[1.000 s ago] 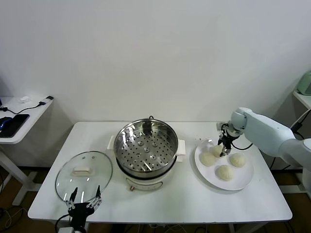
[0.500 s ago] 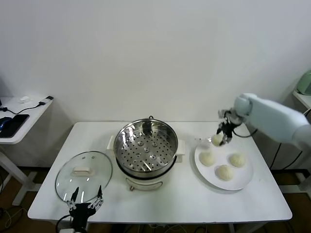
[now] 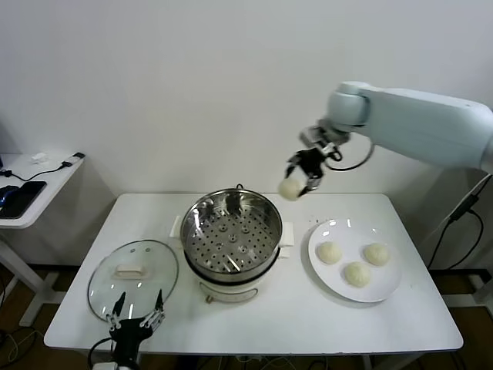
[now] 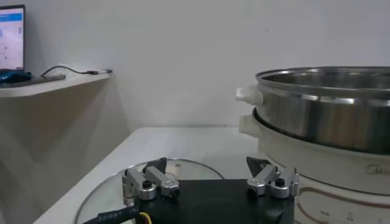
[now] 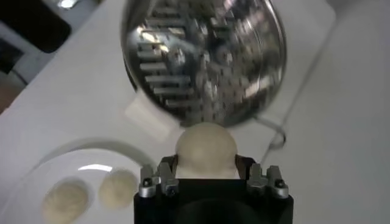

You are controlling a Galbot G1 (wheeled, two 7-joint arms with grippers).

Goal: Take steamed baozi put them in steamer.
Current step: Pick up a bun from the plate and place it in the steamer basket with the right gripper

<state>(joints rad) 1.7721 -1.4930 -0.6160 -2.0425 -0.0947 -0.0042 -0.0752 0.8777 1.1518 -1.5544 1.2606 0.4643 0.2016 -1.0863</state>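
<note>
My right gripper (image 3: 296, 183) is shut on one cream-white baozi (image 3: 290, 188) and holds it in the air just past the steamer's right rim. In the right wrist view the baozi (image 5: 205, 148) sits between the jaws above the steamer (image 5: 204, 58). The steamer (image 3: 231, 231) is a shiny steel pot with a perforated floor on a white base, and its basket is empty. Three more baozi (image 3: 330, 252) (image 3: 377, 253) (image 3: 356, 274) lie on the white plate (image 3: 385, 290). My left gripper (image 3: 137, 317) is open and idle at the table's front left edge.
A round glass lid (image 3: 132, 276) with a white handle lies flat left of the steamer; it also shows in the left wrist view (image 4: 109, 189). A side table (image 3: 31, 193) with a phone stands at the far left.
My right gripper has lifted one baozi off the plate and carried it up and left toward the steamer. Three baozi remain on the plate. The left arm has not moved.
</note>
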